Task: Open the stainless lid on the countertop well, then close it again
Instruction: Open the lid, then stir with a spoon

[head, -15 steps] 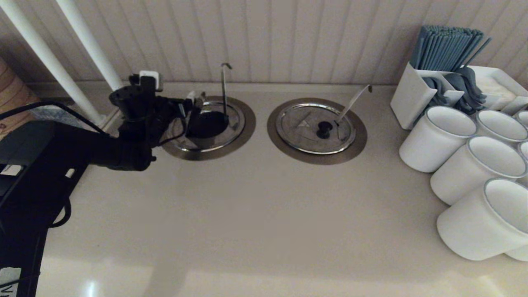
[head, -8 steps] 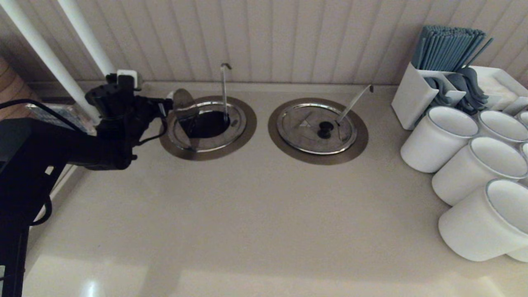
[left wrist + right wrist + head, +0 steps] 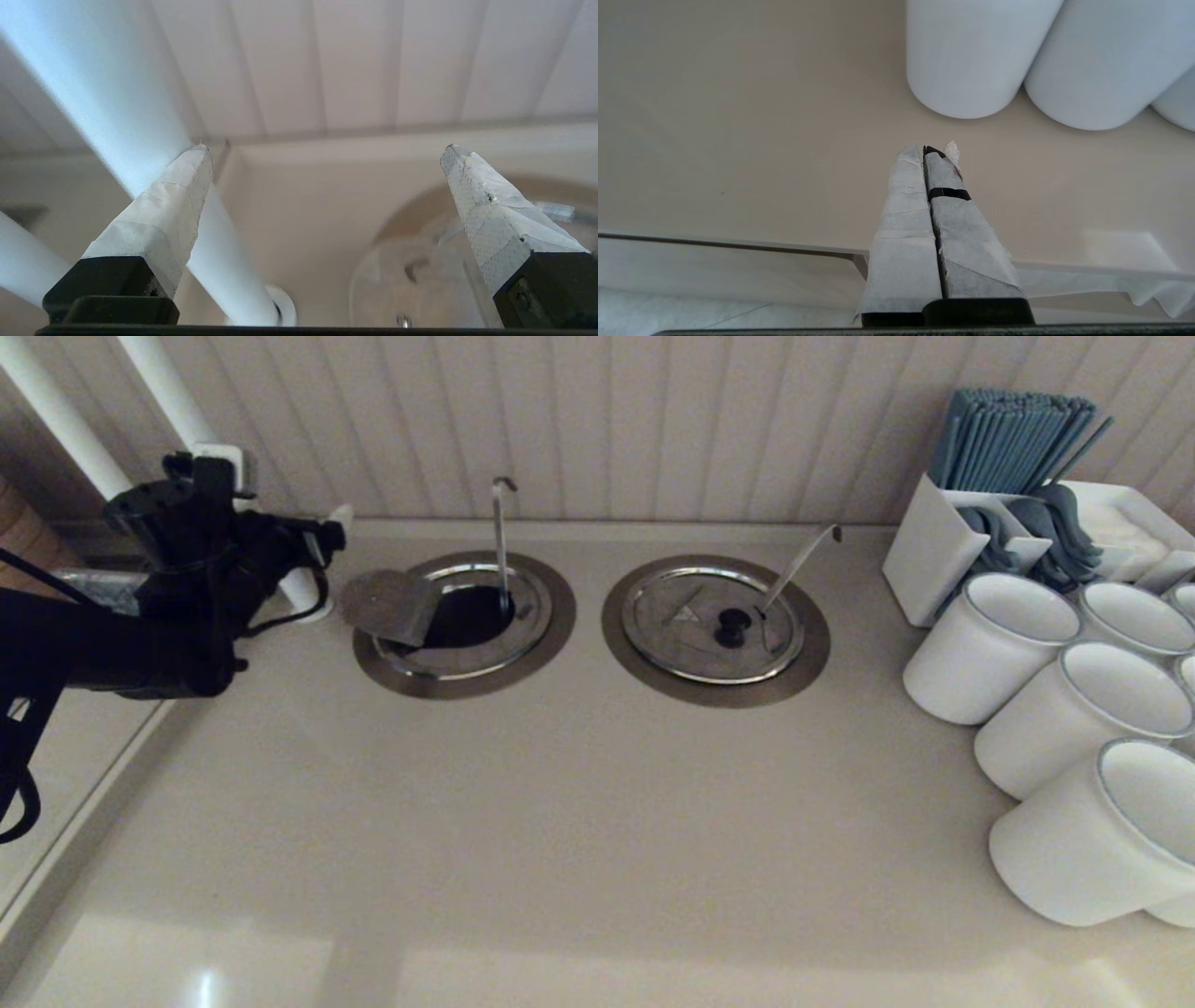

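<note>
The countertop well (image 3: 551, 635), ringed in dull bronze-grey, stands open and its dark hole (image 3: 470, 616) shows. The stainless lid's folding half (image 3: 386, 606) lies swung out to the left over the rim; it shows blurred as the lid (image 3: 420, 289) in the left wrist view. An upright hooked ladle handle (image 3: 500, 537) rises from the well. My left gripper (image 3: 329, 546) hovers left of the lid, apart from it, open and empty (image 3: 327, 149). My right gripper (image 3: 927, 149) is shut on nothing, low over the counter's front edge.
A twin well with a closed lid (image 3: 691, 616), black knob (image 3: 731, 627) and slanting ladle handle (image 3: 798, 567) lies to the right. Two white slanting pipes (image 3: 173, 406) stand beside the left gripper. White cups (image 3: 1074, 709) and a utensil holder (image 3: 952, 541) crowd the right.
The left arm has drawn back to the left, away from the well. The lid's folding half went from lifted at the gripper, through upright, to lying open over the left rim.
</note>
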Controlling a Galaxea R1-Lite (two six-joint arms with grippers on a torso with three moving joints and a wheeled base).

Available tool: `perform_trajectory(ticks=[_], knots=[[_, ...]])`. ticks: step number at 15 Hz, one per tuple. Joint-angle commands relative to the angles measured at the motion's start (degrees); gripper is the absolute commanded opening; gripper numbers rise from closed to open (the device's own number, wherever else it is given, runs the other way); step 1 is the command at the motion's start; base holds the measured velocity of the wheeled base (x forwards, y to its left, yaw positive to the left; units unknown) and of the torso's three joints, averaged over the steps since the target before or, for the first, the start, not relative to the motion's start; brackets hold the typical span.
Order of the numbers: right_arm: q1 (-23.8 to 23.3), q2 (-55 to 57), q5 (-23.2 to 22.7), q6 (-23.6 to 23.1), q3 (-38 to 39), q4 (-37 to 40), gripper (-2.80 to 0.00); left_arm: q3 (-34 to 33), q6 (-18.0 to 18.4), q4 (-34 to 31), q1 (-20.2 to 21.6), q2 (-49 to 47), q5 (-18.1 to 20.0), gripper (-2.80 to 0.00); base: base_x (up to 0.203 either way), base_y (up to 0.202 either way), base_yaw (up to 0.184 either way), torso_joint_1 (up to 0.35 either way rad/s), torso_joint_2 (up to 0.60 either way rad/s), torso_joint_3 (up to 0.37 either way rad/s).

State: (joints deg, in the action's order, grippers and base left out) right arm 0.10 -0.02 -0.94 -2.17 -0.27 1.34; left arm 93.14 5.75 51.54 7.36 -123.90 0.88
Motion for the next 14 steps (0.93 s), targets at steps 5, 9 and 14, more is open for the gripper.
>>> perform_trajectory(ticks=[5, 9, 14], knots=[[-0.01, 0.02, -0.03, -0.03, 0.0, 0.01, -2.8, 0.11, -5.88, -15.44, -11.08, 5.64, -1.0, 0.0, 0.0, 0.0, 0.0, 0.0, 0.0, 0.0], [-0.01, 0.02, -0.03, -0.03, 0.0, -0.02, -2.8, 16.44, -7.85, -21.32, -20.62, -7.33, -1.59, 0.0, 0.0, 0.0, 0.0, 0.0, 0.0, 0.0], [-0.01, 0.02, -0.03, -0.03, 0.0, -0.02, -2.8, 19.18, -7.89, -25.32, -25.11, -11.37, -1.56, 0.0, 0.0, 0.0, 0.0, 0.0, 0.0, 0.0]])
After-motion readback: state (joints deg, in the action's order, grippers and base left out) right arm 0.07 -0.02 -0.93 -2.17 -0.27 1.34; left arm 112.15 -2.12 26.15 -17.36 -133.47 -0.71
